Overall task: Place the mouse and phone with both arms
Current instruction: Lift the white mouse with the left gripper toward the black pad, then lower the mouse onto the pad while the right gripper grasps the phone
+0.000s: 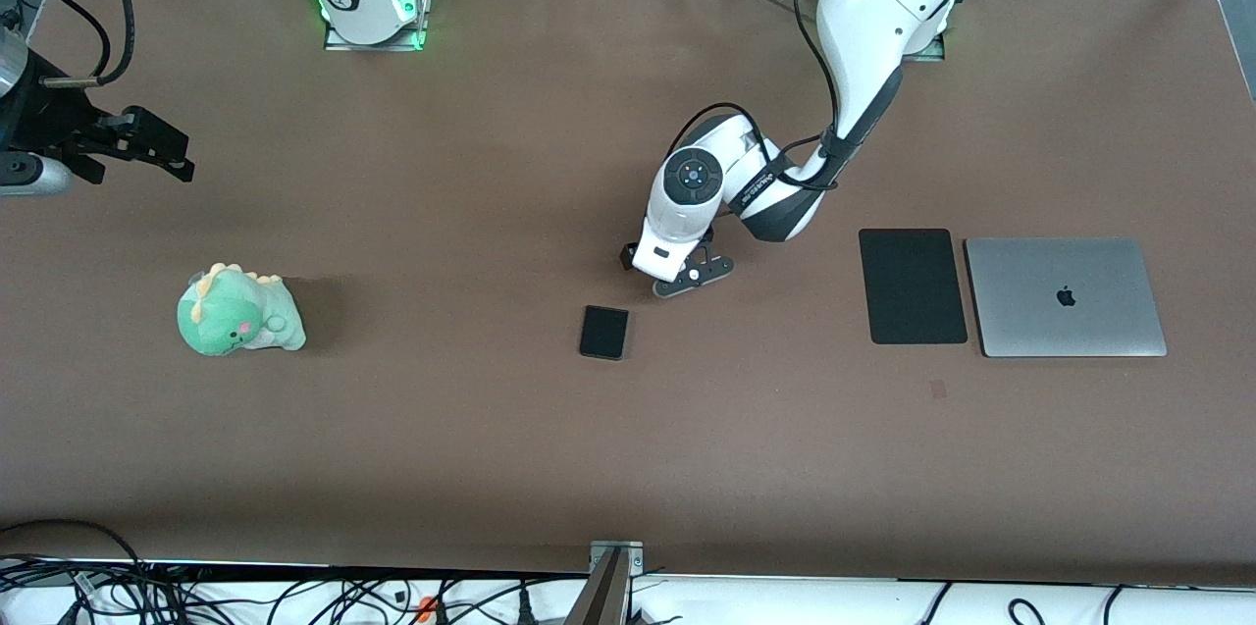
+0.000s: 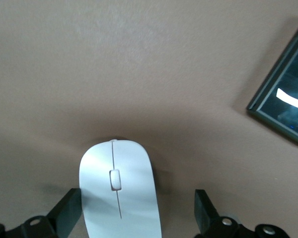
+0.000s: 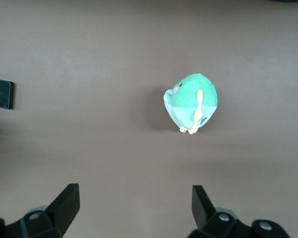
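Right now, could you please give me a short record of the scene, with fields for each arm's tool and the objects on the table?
left tool: low over the table, open, fingers either side of the mouse, not closed on it
right tool: open, up in the air at the right arm's end, waiting
phone: flat on the table, nearer the front camera than the left tool
mouse pad: beside the laptop, toward the left arm's end
plush dinosaur: toward the right arm's end

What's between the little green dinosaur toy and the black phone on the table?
Nothing: in the front view, only bare brown table lies between the dinosaur toy and the phone. The right wrist view shows the same bare stretch.
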Tool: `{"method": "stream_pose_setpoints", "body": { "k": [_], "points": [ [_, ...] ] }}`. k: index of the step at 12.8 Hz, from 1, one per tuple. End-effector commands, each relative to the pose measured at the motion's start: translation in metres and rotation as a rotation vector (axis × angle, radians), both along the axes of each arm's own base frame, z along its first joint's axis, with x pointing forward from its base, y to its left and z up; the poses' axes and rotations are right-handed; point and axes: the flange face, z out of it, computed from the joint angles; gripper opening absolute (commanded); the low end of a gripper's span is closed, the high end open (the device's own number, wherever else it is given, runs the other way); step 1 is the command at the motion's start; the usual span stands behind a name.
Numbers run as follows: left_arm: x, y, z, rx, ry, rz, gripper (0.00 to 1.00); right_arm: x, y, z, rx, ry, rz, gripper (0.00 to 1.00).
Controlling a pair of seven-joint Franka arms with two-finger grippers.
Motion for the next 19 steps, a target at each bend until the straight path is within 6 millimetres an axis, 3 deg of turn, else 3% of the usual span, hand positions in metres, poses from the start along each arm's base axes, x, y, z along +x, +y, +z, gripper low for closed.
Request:
{"method": "stream_pose_setpoints", "body": {
  "k": [1, 4, 5, 6, 7, 9, 10, 11, 13, 15, 17, 19],
  "points": [
    [-0.012, -0.001, -0.001, 0.025, -0.014, 0.003, 1.0, 0.0, 0.006, 0.008, -0.005, -0.002, 0.017, 1.0],
    [-0.017, -0.003, -0.002, 0.035, -0.007, 0.009, 1.0, 0.001, 0.006, -0.003, -0.002, 0.03, 0.025, 1.0],
    [-0.017, -0.002, -0.003, 0.036, -0.006, 0.01, 0.89, 0.0, 0.016, -0.01, -0.014, 0.061, 0.044, 1.0],
    [-0.017, -0.001, -0.002, 0.041, 0.002, 0.013, 0.62, -0.001, 0.023, -0.011, -0.015, 0.064, 0.055, 1.0],
    [-0.019, -0.003, -0.002, 0.045, 0.005, 0.011, 0.25, 0.001, 0.024, -0.018, -0.016, 0.081, 0.058, 1.0],
    [-0.012, 0.0, 0.013, 0.05, -0.005, 0.03, 0.11, 0.001, 0.025, -0.022, -0.008, 0.101, 0.058, 1.0],
    [-0.007, 0.005, 0.027, 0.071, 0.004, 0.035, 0.11, 0.002, 0.025, -0.026, -0.006, 0.108, 0.058, 1.0],
    [0.007, 0.019, 0.054, 0.101, 0.008, 0.048, 0.12, 0.007, 0.028, -0.037, -0.009, 0.124, 0.06, 1.0],
    [0.034, 0.06, 0.104, 0.165, 0.071, 0.01, 0.13, 0.011, 0.048, -0.051, -0.011, 0.141, 0.088, 1.0],
    [0.063, 0.119, 0.143, 0.14, 0.162, -0.047, 0.13, 0.022, 0.092, -0.078, 0.04, 0.146, 0.12, 1.0],
    [0.086, 0.2, 0.159, 0.12, 0.239, -0.205, 0.13, 0.034, 0.142, -0.11, 0.06, 0.117, 0.062, 1.0],
    [0.098, 0.269, 0.157, 0.077, 0.307, -0.335, 0.14, 0.035, 0.202, -0.14, 0.05, 0.083, -0.007, 1.0]
  ]
}}
